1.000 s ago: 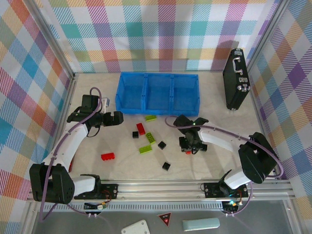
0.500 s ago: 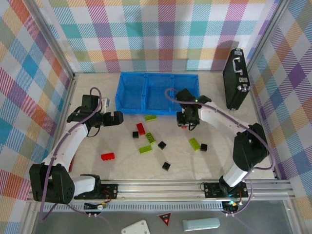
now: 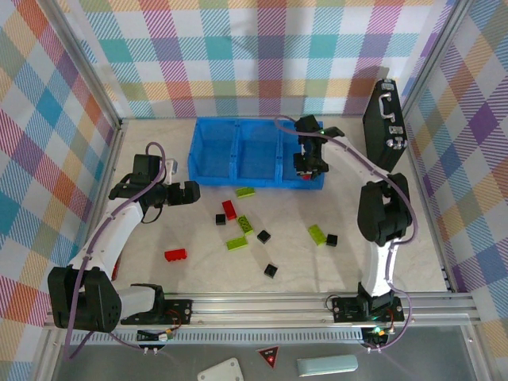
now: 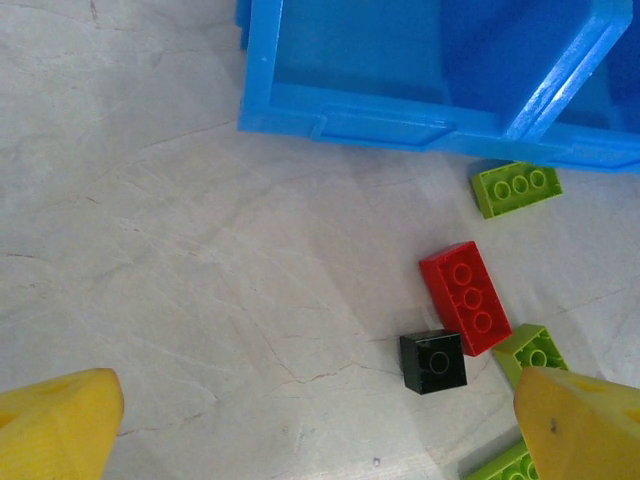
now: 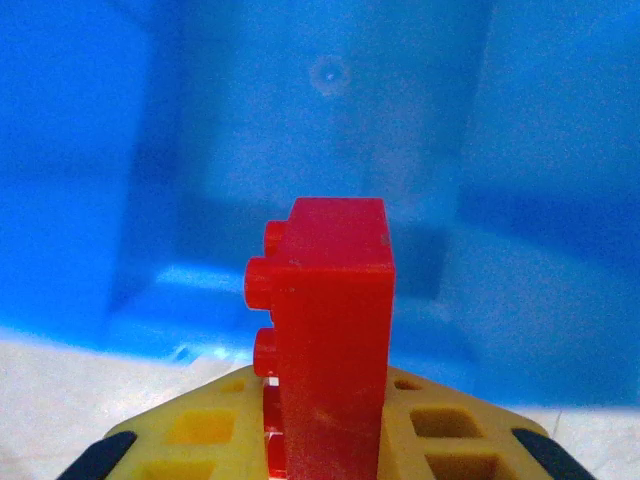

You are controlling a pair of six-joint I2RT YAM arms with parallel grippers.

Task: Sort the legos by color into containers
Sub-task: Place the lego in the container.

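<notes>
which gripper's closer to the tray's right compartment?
Right. The right gripper, jaws shut on a red brick, is over the near part of that compartment. The left gripper, open, sits off the near left corner of the tray.

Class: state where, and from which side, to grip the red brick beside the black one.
Likely from above: pinch the red brick across its long sides at the end away from the black brick, which crowds the other; it lies flat, studs down.
</notes>
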